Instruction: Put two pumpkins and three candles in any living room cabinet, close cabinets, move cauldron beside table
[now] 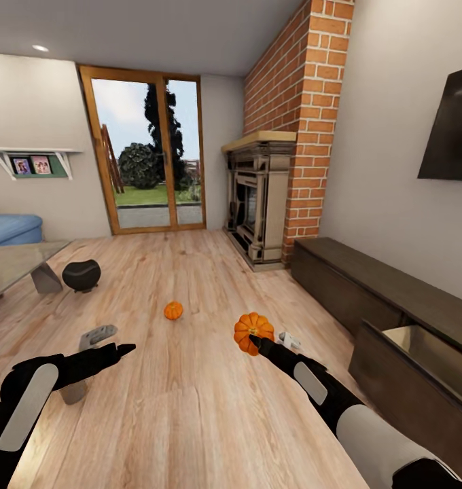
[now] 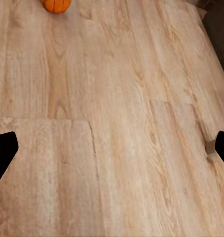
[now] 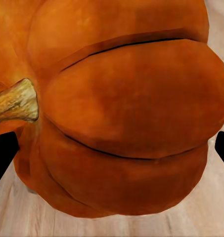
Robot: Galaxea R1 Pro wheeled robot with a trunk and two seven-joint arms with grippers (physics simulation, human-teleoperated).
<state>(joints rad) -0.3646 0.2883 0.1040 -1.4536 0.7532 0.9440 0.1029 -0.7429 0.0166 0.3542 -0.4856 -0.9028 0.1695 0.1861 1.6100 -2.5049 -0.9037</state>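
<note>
Right gripper (image 1: 257,341) closed around near pumpkin (image 1: 253,331), held above floor; open cabinet (image 1: 421,353) drawer just beyond. Left gripper (image 1: 119,351) spread, empty. Risk: round ribbed skin slipped from fingertips in transfer; drawer rim struck.

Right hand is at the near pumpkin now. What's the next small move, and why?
Probably swing the right hand with its pumpkin toward the open drawer of the cabinet. The right wrist view shows the pumpkin between the fingers, seemingly gripped, and the drawer's pale inside stands open close by.
</note>
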